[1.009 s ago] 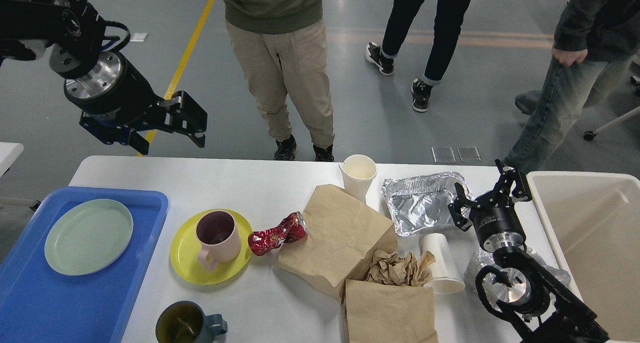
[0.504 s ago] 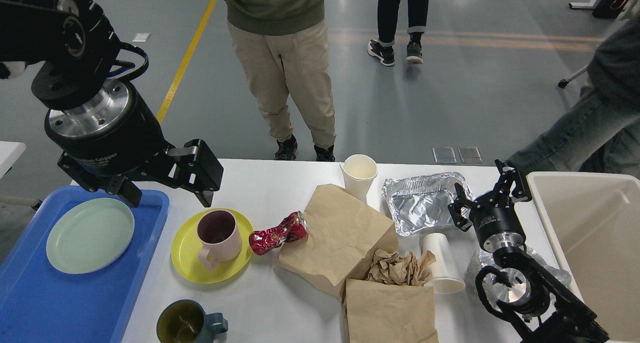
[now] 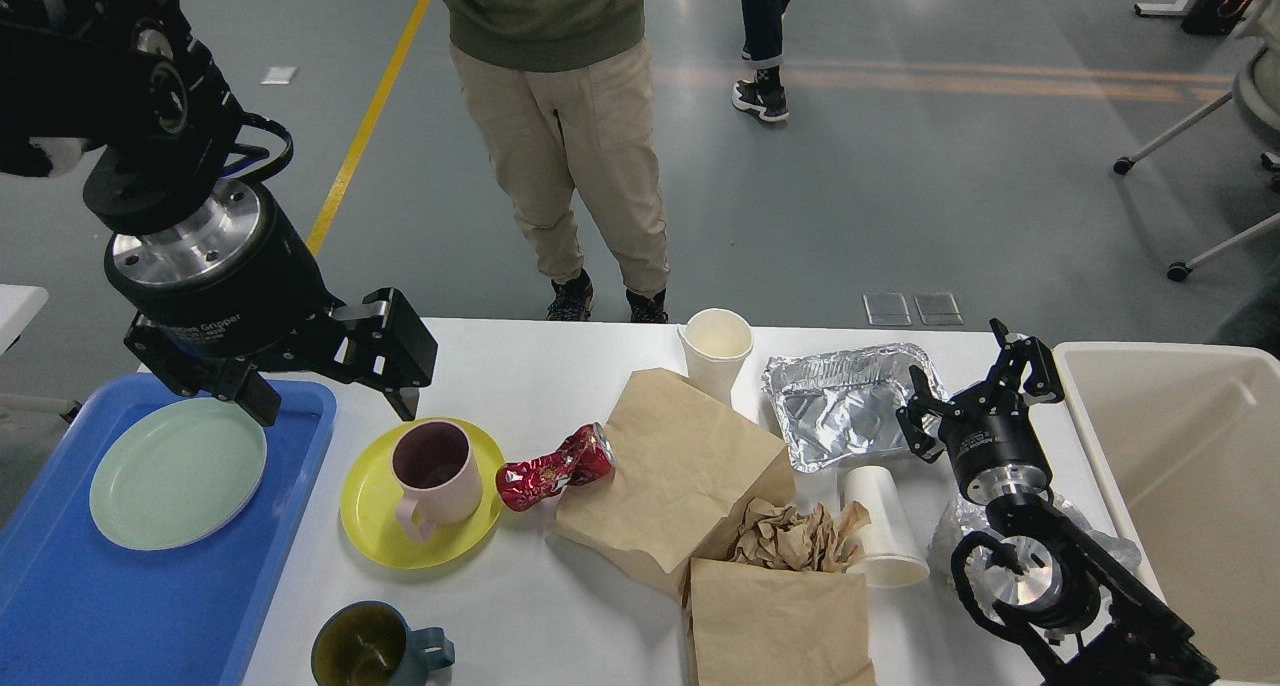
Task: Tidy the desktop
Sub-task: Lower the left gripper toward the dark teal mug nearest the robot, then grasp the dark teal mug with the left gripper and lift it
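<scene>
Now, left gripper [image 3: 330, 391] hangs w/ fingers spread, holding nothing, over the matte white desktop [image 3: 560, 616]. Below it: yellow plate [image 3: 385, 526] w/ pink mug [image 3: 435, 471]. Right gripper [image 3: 975, 386] also spread, empty, beside foil tray [image 3: 840, 411] at desktop's right end.

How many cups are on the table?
4: a pink mug on the yellow plate, a dark green mug at the front edge, an upright paper cup at the back, and a tipped paper cup beside the crumpled paper. More might hide under the paper bags.
</scene>
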